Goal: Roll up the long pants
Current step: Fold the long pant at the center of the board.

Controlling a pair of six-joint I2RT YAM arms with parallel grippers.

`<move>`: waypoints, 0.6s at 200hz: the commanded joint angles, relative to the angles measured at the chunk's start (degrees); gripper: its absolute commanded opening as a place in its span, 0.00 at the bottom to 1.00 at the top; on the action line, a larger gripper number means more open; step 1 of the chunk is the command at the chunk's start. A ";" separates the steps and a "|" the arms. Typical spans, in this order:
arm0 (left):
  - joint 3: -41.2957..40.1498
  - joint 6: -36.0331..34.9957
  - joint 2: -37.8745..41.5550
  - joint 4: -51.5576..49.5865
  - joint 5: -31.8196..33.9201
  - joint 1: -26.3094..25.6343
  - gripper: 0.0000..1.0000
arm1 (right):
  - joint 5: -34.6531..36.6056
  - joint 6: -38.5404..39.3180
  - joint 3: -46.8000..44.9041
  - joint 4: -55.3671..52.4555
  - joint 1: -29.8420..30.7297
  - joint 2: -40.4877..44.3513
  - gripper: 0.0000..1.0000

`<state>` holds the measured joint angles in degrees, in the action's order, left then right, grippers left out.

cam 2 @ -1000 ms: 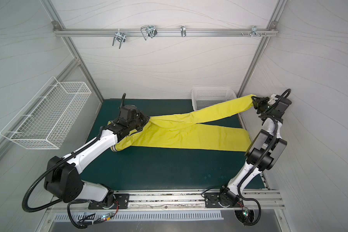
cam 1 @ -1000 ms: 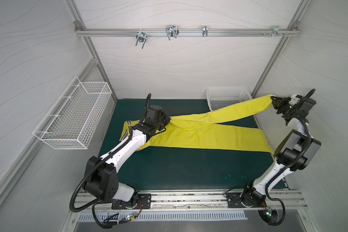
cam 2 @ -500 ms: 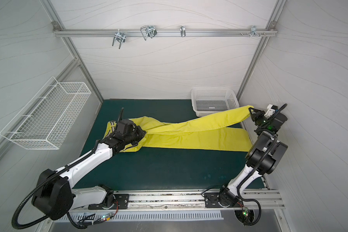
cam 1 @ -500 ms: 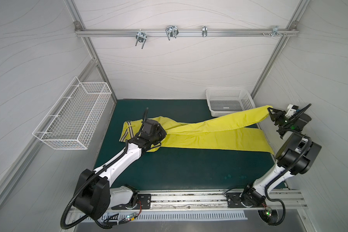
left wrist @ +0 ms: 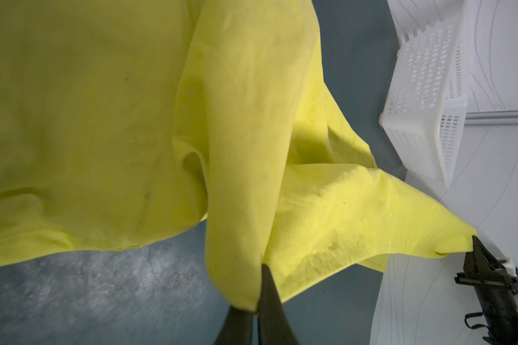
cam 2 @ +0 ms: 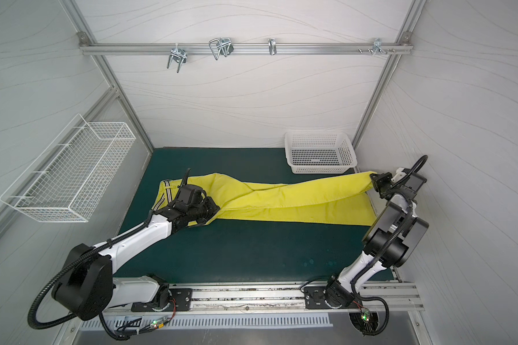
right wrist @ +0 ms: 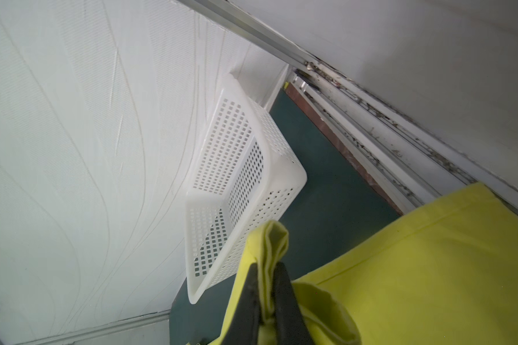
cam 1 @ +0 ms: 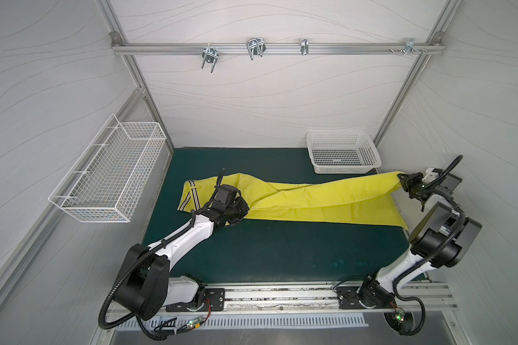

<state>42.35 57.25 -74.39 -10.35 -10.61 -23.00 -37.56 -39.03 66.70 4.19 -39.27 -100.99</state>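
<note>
The long pants (cam 1: 311, 200) lie stretched across the green worktop (cam 1: 281, 251) between the two arms; the striped waistband (cam 1: 189, 197) sits just beyond the left end effector (left wrist: 256, 301), on the side away from the right one; one leg lies flat on the worktop, and the other rises off it, crossing over the first, to the right end effector (right wrist: 266, 268); that one is pressed together on the folded cuff, yellow cloth showing between its dark fingers (right wrist: 281, 286), and it holds the cuff above the worktop's edge by the side wall; the left end effector is held above the worktop near the seat of the pants; its fingers (left wrist: 269, 298) stand close with a slim gap and a fold of cloth at their tips, and whether the fold is pinched I cannot tell; a white plastic basket (cam 1: 344, 171) stands near the right end effector, toward the back wall; a wire basket (cam 1: 108, 179) hangs on the side wall, well apart from the left end effector; a rail with metal hooks (cam 1: 251, 49) runs high above both.
</note>
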 commanded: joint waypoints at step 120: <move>1.81 -7.51 17.91 -18.41 12.02 0.50 0.31 | 27.29 -8.03 -13.05 -9.20 2.05 15.26 0.31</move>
<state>41.15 51.03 -53.10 -24.64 -5.02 -22.96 -22.09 -43.57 55.44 -3.75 -38.39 -90.65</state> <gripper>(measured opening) 0.446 0.363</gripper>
